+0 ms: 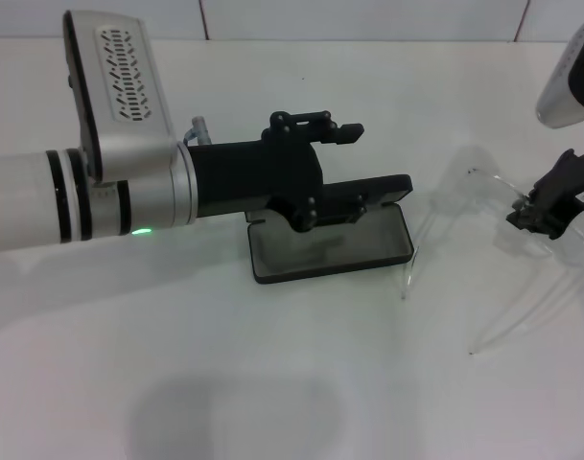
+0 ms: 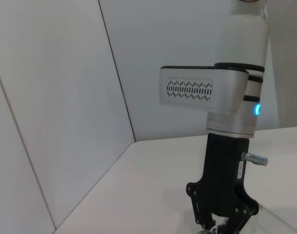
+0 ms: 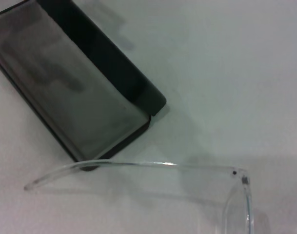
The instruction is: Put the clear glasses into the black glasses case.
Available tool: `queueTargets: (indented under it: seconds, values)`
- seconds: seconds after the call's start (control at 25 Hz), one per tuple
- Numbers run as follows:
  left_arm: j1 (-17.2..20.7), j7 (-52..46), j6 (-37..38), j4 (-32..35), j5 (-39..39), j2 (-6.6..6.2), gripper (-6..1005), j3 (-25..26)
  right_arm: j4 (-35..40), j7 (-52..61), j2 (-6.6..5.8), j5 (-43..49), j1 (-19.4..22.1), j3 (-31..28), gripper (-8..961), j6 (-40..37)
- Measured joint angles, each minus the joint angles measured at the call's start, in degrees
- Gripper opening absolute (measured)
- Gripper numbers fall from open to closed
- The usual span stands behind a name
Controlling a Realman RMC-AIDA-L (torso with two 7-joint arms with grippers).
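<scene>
The black glasses case (image 1: 341, 251) lies open mid-table, grey lining up, its lid (image 1: 385, 188) standing along the far side. My left gripper (image 1: 355, 171) reaches in from the left, open; both its fingers are in the air. The clear glasses (image 1: 476, 192) rest on the table just right of the case, arms trailing toward me, with my right gripper (image 1: 533, 217) closing on the frame. In the right wrist view one clear arm (image 3: 119, 165) crosses a corner of the case (image 3: 75, 102). The left wrist view shows the right gripper (image 2: 220, 228) from afar.
A white table (image 1: 272, 383) meets white wall panels (image 1: 368, 17) at the far edge. The left arm's silver wrist housing (image 1: 119, 86) hangs over the table's left side.
</scene>
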State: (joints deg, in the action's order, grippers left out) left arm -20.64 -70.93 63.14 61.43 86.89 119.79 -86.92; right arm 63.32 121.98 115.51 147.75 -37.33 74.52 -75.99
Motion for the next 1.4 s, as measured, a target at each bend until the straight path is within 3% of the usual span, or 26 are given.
queueTargets:
  seconds: [0.24, 0.44, 0.64, 0.96, 1.08, 1.2, 1.4]
  values:
    - [0.3, 0.0, 0.2, 0.0, -0.1, 0.00, 666, 0.1, 7.9, -1.5, -0.28, -0.4, 3.6, -3.5, 172, -4.6]
    - [0.5, 0.5, 0.7, 0.0, -1.7, 0.00, 666, 0.1, 12.4, -9.2, -0.12, -9.5, 6.5, -12.9, 121, -10.8]
    - [0.9, 4.2, 3.9, -0.5, -6.2, 0.00, 666, 0.1, 6.2, -18.7, -1.03, -21.6, 5.9, -23.8, 121, -16.3]
    - [-0.1, 13.9, 9.4, -6.5, -18.9, -0.03, 666, 0.1, -10.3, -25.2, -5.86, -29.4, -0.1, -25.2, 121, -22.4]
    - [-0.6, 17.5, 11.8, -9.9, -23.4, -0.05, 666, 0.1, -13.5, -26.5, -6.81, -30.0, -1.8, -25.3, 121, -23.9]
    - [-1.7, 20.0, 12.9, -13.0, -26.5, -0.06, 666, 0.2, -14.2, -27.1, -6.84, -30.1, -2.7, -25.1, 121, -24.4]
    - [-5.5, 22.5, 14.2, -19.7, -29.6, 0.13, 666, 0.0, -14.3, -27.3, -5.85, -29.8, -4.5, -24.8, 121, -26.7]
